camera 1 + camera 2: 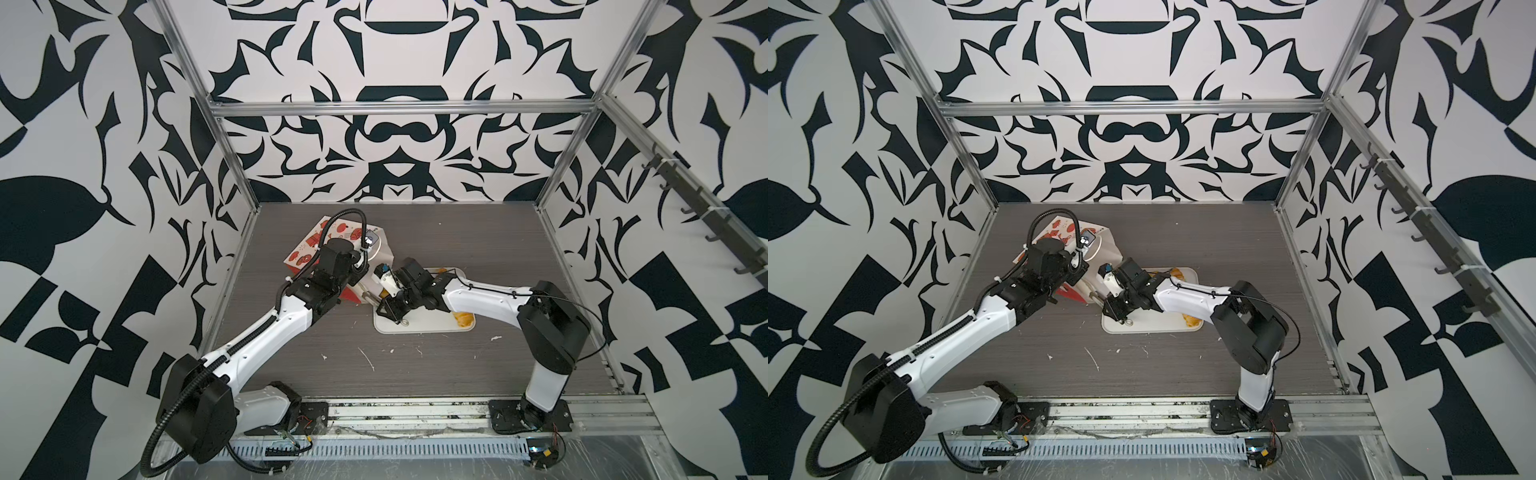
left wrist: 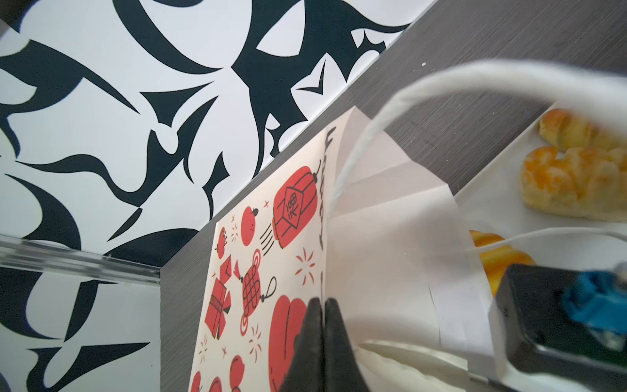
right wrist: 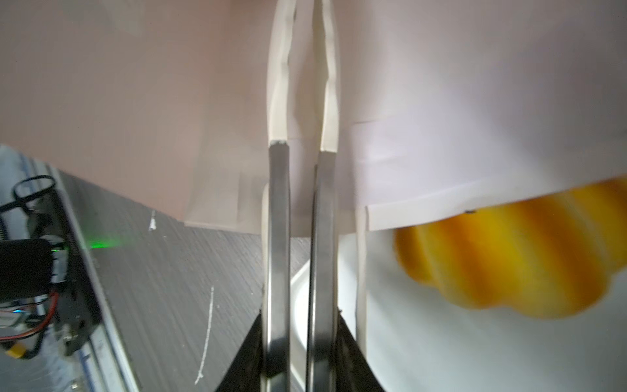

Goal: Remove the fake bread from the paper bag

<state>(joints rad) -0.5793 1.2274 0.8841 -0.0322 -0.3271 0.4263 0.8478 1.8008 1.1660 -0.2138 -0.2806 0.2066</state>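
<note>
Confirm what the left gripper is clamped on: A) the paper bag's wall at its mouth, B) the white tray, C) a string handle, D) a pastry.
A: in the left wrist view the left gripper is shut on the edge of the paper bag, with the printed outside on one face and the white inside on the other.

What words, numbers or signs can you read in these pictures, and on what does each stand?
Red lantern print on the paper bag: a sign inside a diamond, too skewed to read.
Black script along the bag's edge: sideways and blurred, not readable.
No other text shows in any view.
</note>
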